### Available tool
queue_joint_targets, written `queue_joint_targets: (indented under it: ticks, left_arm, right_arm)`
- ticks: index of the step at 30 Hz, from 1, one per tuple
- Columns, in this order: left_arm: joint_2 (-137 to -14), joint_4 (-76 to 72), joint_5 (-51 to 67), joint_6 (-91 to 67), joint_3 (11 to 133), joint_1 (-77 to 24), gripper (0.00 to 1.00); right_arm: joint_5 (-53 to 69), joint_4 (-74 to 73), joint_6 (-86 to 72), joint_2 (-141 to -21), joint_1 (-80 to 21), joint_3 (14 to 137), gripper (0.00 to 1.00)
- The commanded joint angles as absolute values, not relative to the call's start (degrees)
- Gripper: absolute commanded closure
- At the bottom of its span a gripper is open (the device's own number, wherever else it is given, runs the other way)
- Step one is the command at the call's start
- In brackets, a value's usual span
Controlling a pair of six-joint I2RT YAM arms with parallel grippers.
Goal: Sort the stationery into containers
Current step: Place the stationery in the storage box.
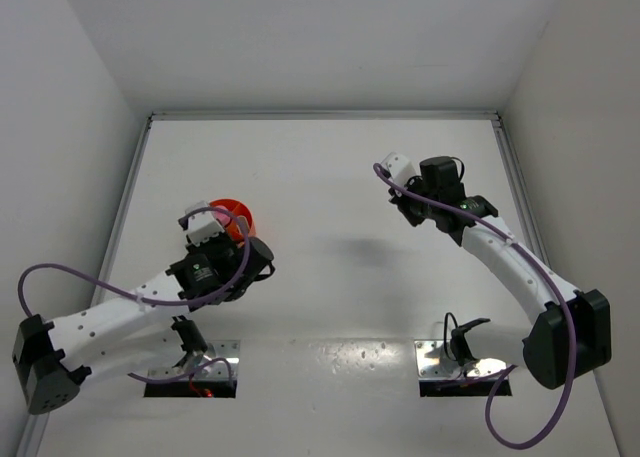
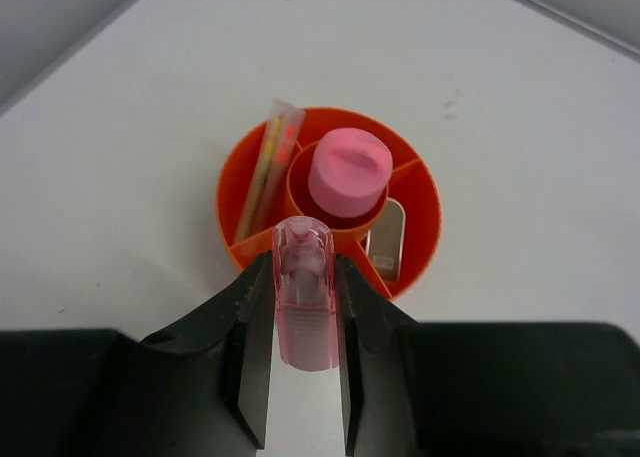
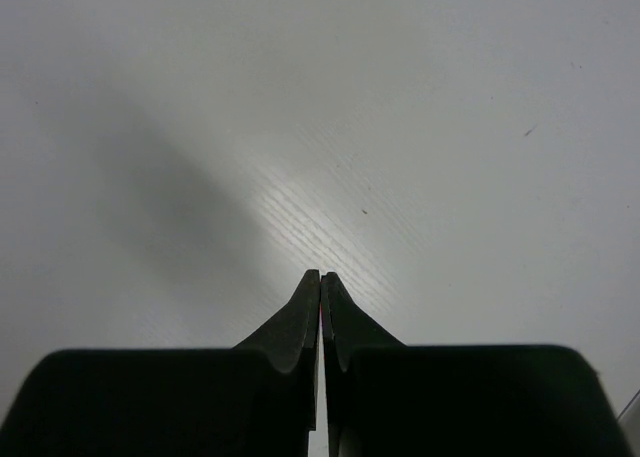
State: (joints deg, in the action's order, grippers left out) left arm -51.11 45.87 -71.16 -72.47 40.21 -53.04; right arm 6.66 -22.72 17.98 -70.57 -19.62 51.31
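Observation:
My left gripper [image 2: 304,265] is shut on a translucent pink bar [image 2: 305,307] and holds it just at the near rim of the round orange tub [image 2: 428,199]. In the tub, a pink-capped tube [image 2: 348,173] stands in the middle cup. Thin pink and pale yellow sticks [image 2: 268,165] lie in the left compartment. A small silver-grey piece [image 2: 387,239] lies in the right compartment. In the top view the left gripper [image 1: 228,239] covers part of the tub [image 1: 238,213]. My right gripper [image 3: 321,275] is shut, with nothing seen in it, above bare table at the right [image 1: 408,209].
White walls [image 1: 90,97] enclose the table on the left, back and right. Two metal base plates [image 1: 440,362] sit at the near edge by the arm mounts. A purple cable [image 1: 60,272] loops along each arm.

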Motion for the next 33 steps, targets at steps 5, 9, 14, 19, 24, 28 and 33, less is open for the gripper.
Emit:
queue_joint_targets:
  ticks: [5,9,14,19,24,28,33]
  left_arm:
    - [-56.59,46.58,-83.23,-83.49,38.77,-50.81,1.0]
    - [-60.11,46.58,-85.6,-84.98,38.76,-50.8,1.0]
    - [-63.71,46.58,-86.84,-86.74,38.76,-50.8,1.0]
    - [-67.75,46.58,-90.0,-89.21,38.23,-50.8,1.0]
    - [-71.8,46.58,-92.11,-91.75,38.76,-50.8,1.0]
    - [-76.09,51.75,-94.04,-100.08,39.29,-50.27,1.0]
    - [-85.33,74.97,-96.06,-127.79,43.14,-50.27,1.0]
  right_arm:
    - [7.73,-22.32,17.67,-71.1,-19.42,51.42,0.99]
    - [7.73,-22.32,18.19,-71.1,-19.42,51.42,0.99]
    - [7.73,-22.32,18.19,-71.1,-19.42,51.42,0.99]
    - [7.73,-22.32,18.19,-71.1,-19.42,51.42,1.0]
    - [7.73,-22.32,18.19,-71.63,-19.42,51.42,1.0]
    - [7.73,-22.32,18.19,-71.63,-19.42,51.42,1.0]
    - [7.73,-22.32,18.72,-72.15,-19.42,51.42,1.0]
